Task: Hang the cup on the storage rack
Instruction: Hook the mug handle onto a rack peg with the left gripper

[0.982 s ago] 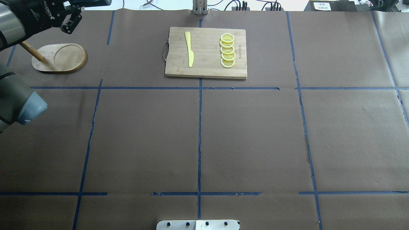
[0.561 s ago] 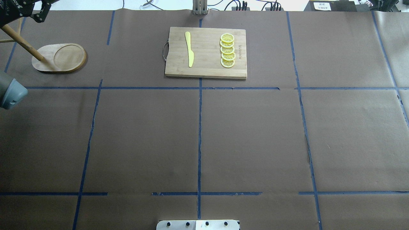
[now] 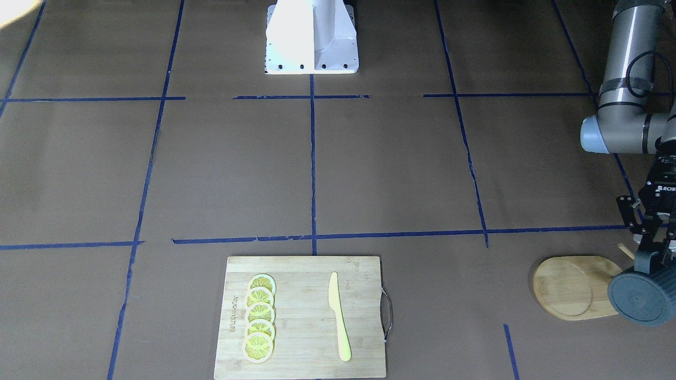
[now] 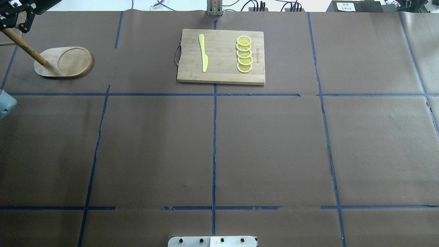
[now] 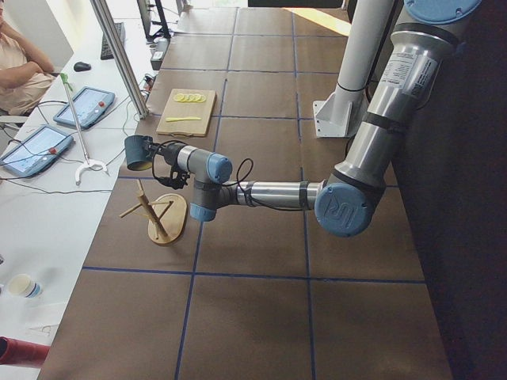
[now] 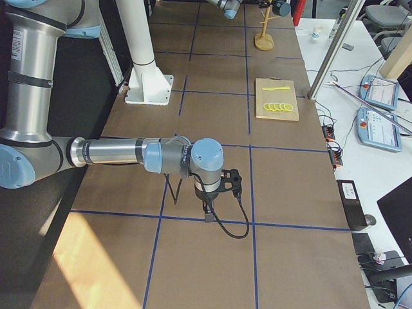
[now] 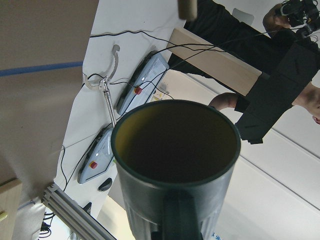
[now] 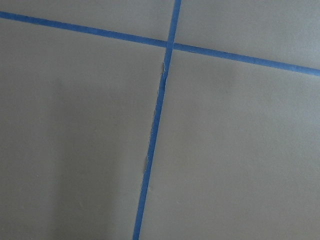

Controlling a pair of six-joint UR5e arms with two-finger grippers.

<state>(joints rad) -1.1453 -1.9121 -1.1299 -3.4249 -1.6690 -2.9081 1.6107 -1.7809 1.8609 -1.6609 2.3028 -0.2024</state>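
My left gripper is shut on the cup, a dark blue-grey ribbed mug held in the air on its side. The cup's bottom faces the front camera. In the left wrist view the cup fills the lower middle of the frame with its mouth open and its handle at the bottom. The storage rack is a bamboo oval base with a post and pegs. In the exterior left view the cup hangs just above the rack. My right gripper hovers low over the table; I cannot tell if it is open.
A bamboo cutting board at the far middle carries a yellow knife and several lemon slices. The robot base stands at the near edge. Tablets and cables lie past the table's far edge.
My left arm has moved further left and nearly out of the overhead view, uncovering the rack's post and pegs. The rack and the cutting board have not moved.
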